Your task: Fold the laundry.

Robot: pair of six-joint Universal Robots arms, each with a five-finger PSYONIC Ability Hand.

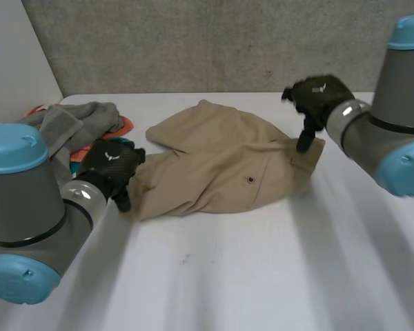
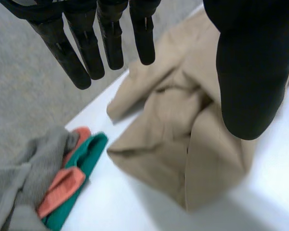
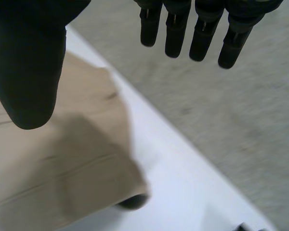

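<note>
Lying crumpled across the far middle of a white table point(image 1: 262, 276), a tan garment point(image 1: 221, 165) is stretched with its long axis running left to right, the right end set slightly farther back than the left. The cloth is a smooth woven fabric, creased in soft ridges, and a small dark button point(image 1: 250, 180) is seen near its near edge. Its far edge is folded over into a rounded flap; its near edge is ragged and uneven.

The left hand point(image 1: 110, 164) is held at the garment's left end, fingers straight and well apart from the thumb, with nothing gripped. The right hand point(image 1: 319, 100) is raised over the right end, likewise spread wide and holding nothing, with one digit pointed down at the garment's right corner; whether it touches the cloth cannot be told.

A heap of other laundry point(image 1: 76, 124), grey fleecy cloth over orange and teal pieces, is piled at the far left, just beside the left hand. The near half of the table and the stretch to the right of the garment are left bare. A rough grey wall point(image 1: 193, 41) is seen behind the table's far edge.
</note>
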